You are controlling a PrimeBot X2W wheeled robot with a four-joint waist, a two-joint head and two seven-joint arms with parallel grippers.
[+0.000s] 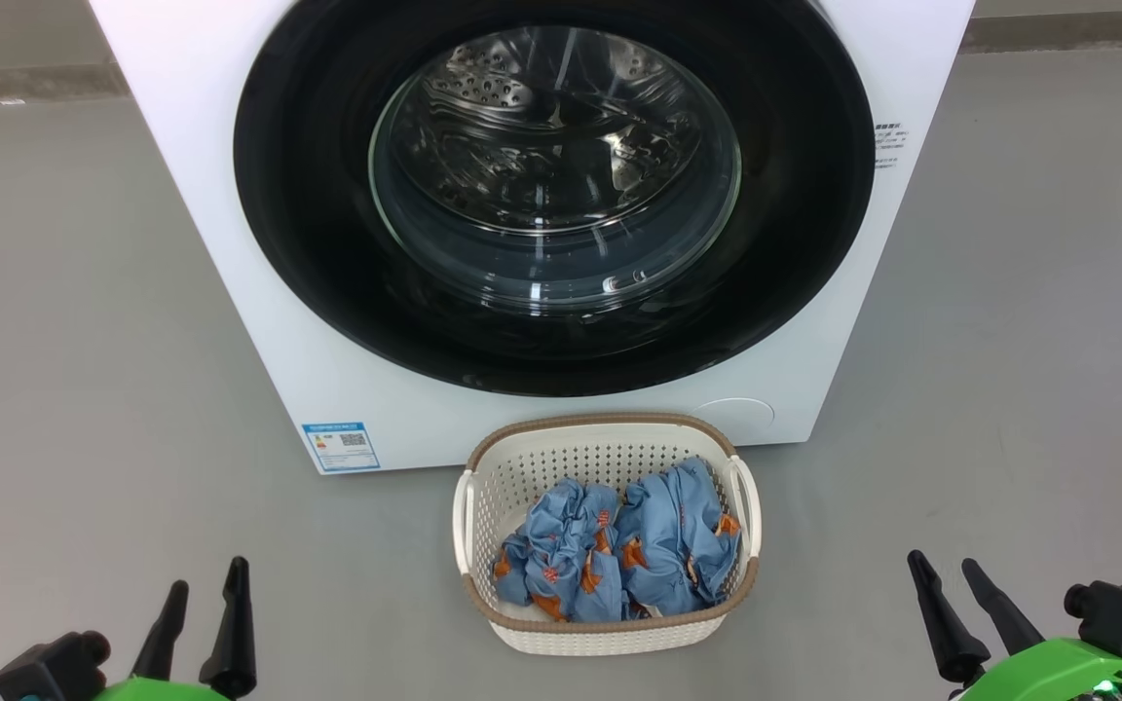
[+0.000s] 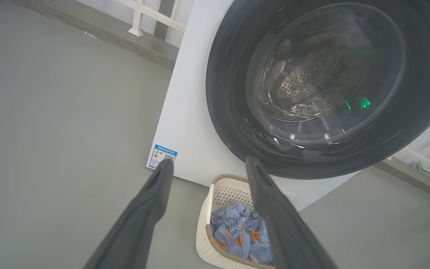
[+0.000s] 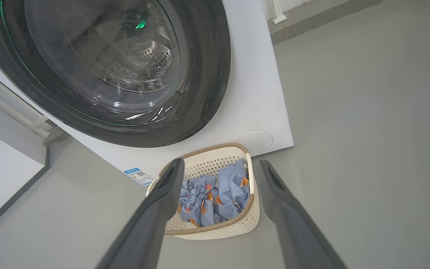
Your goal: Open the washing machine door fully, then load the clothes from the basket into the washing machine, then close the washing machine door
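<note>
Status: door [image 1: 553,185] is shut, flush on the washer [image 1: 220,292], 12 o'clock in head view. The basket [image 1: 610,633] sits on the floor [image 1: 84,341] just in front at 6, with the clothes [image 1: 619,555] inside. I've got the left gripper [image 1: 208,574] at 7 and the right gripper [image 1: 942,560] at 5, both spread wide, holding nothing, well apart from the door.

Step in hand: opening. I can't see a handle or tell the hinge side. I'd locate the catch first, hook one finger behind the black rim [image 1: 308,243], follow the hinge arc and swing it fully, clearing the basket.
</note>
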